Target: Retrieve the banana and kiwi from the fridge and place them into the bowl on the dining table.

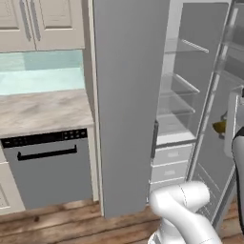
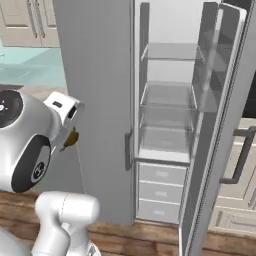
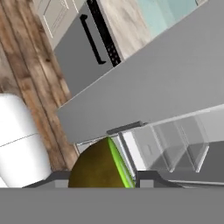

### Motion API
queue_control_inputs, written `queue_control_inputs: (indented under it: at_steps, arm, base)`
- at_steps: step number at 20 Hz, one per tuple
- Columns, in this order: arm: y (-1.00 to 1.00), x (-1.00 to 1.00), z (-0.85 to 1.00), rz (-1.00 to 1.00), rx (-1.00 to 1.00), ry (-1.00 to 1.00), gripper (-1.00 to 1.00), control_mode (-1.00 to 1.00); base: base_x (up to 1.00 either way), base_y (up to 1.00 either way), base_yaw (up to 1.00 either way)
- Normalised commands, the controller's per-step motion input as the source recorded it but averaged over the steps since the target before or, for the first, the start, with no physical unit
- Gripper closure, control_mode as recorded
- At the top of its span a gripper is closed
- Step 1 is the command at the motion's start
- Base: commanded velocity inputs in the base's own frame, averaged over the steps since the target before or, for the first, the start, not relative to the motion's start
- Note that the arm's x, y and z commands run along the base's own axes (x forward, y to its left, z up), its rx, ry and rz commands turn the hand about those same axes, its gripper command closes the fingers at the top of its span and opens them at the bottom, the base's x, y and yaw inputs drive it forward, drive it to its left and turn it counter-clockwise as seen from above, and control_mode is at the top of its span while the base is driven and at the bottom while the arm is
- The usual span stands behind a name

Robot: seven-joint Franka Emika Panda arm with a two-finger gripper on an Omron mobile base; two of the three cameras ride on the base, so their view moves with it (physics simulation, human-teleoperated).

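Fridge [image 2: 165,125] open | kiwi [image 3: 101,164] clamped between end effector [image 3: 103,177] fingers

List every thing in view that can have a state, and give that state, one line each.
fridge: right door swung open, left door shut; glass shelves in view bare, white drawers pushed in.
kiwi: out of the fridge, held between the pincer's fingers.
pincer: shut on the kiwi.
dishwasher: door shut.
upper cabinets: doors shut.
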Motion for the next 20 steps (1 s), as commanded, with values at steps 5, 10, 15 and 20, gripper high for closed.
queue_control_inputs:
  at_steps: [5,10,15,20]
  arm:
    - [0.00,0.00,0.00,0.00,0.00,0.00,1.00,1.00]
    - [0.00,0.00,0.00,0.00,0.00,0.00,1.00,1.00]
    - [0.00,0.00,0.00,0.00,0.00,0.00,1.00,1.00]
    - [0.00,0.00,0.00,0.00,0.00,0.00,1.00,1.00]
  base:
    - [0.00,0.83,-0.50]
    - [-0.42,0.40,-0.54]
    - [-0.59,-0.17,-0.59]
    - [-0.29,-0.52,-0.61]
